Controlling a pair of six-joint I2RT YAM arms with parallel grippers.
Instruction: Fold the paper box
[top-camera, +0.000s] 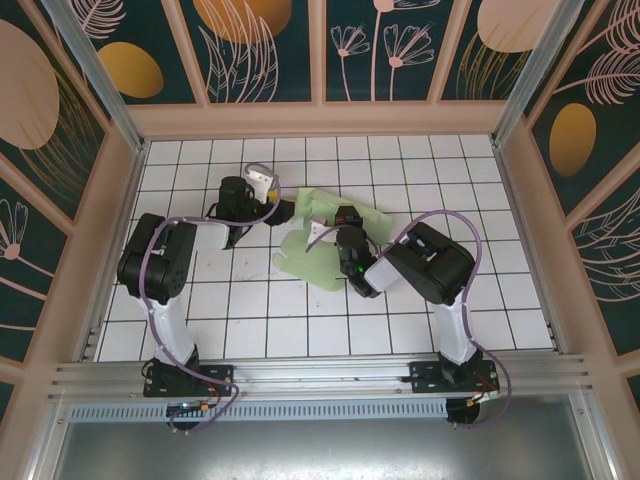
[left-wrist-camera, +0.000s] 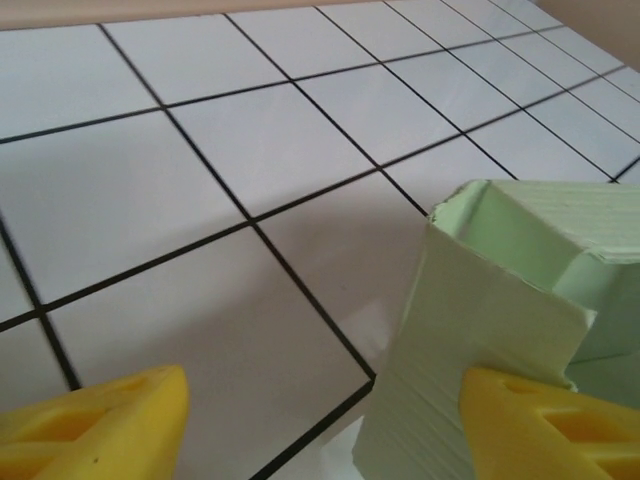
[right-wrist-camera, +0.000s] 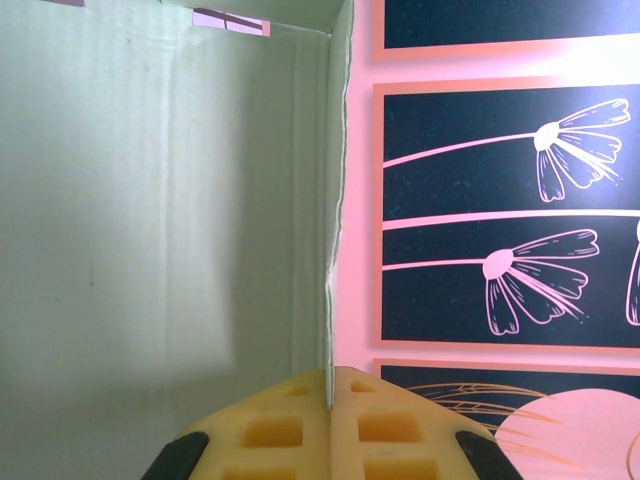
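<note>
The paper box (top-camera: 300, 255) is pale mint-green card, partly folded, lying mid-table with flaps raised. My left gripper (top-camera: 284, 210) is at the box's upper-left side. In the left wrist view it (left-wrist-camera: 325, 390) is open, and a standing folded corner of the box (left-wrist-camera: 480, 300) sits between the yellow fingers (left-wrist-camera: 110, 425), up against the right one. My right gripper (top-camera: 345, 216) is over the box's upper-right part. In the right wrist view it (right-wrist-camera: 328, 395) is shut on the thin edge of an upright box wall (right-wrist-camera: 150, 250).
The white tiled floor (top-camera: 250, 320) has open tiles in front of and to the sides of the box. Patterned walls (top-camera: 320, 50) enclose the back and both sides. The two arm bases sit on the rail (top-camera: 320, 375) at the near edge.
</note>
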